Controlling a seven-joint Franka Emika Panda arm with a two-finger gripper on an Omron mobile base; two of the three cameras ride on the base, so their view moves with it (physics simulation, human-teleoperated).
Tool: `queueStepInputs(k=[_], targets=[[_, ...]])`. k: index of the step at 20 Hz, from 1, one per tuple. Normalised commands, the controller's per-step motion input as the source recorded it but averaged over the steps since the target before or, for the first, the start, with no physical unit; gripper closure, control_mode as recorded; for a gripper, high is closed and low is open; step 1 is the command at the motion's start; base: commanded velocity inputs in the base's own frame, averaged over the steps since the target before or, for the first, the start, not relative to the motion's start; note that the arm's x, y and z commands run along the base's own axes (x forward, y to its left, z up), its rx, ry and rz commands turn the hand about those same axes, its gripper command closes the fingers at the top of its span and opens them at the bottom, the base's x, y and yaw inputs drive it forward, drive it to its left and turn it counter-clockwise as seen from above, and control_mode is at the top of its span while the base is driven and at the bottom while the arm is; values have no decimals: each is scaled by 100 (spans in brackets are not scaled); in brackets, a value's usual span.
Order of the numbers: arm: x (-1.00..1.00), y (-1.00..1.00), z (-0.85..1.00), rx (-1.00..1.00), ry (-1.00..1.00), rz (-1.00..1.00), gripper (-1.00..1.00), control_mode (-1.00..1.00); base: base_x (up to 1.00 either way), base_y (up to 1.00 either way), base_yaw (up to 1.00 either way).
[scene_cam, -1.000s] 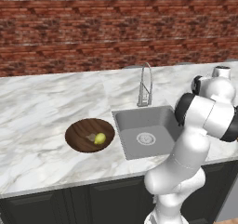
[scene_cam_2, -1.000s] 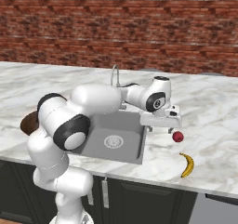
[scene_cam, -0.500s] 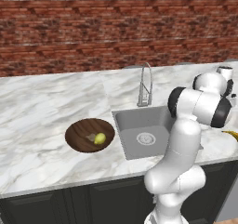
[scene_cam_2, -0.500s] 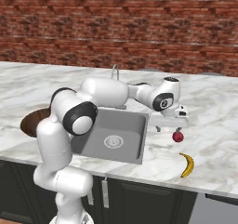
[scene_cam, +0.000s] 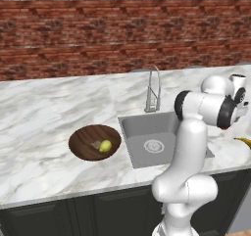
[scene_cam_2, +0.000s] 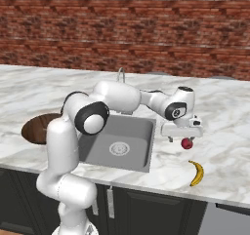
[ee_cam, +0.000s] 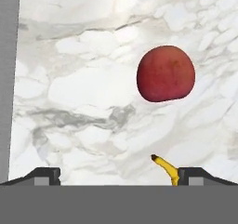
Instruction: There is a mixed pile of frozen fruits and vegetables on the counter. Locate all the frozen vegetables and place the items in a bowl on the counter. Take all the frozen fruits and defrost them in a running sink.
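A small round red fruit lies on the white marble counter right of the steel sink. My gripper hangs open just above it, with nothing between the fingers. In the hand view the red fruit sits ahead and right of centre, and the banana's tip shows near the right fingertip. The yellow banana lies nearer the counter's front edge. The dark wooden bowl left of the sink holds the yellow-green oval and the pale lump.
A tall curved chrome faucet stands behind the sink basin. My own arm spans the basin from left to right. A brick wall backs the counter. The counter's front edge runs close below the banana.
The arm has swung further right, away from the sink, carrying the gripper over the red fruit. The jaws stayed open. The fruits and the bowl have not moved.
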Motion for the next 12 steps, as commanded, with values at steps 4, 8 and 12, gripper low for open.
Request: queueStepInputs(k=[4, 8, 12], targets=[[28, -18, -11, 2, 1, 8, -100, -100, 0, 0, 0], [26, -21, -9, 2, 0, 7, -100, -100, 0, 0, 0], [18, -23, -12, 2, 0, 5, -100, -100, 0, 0, 0]])
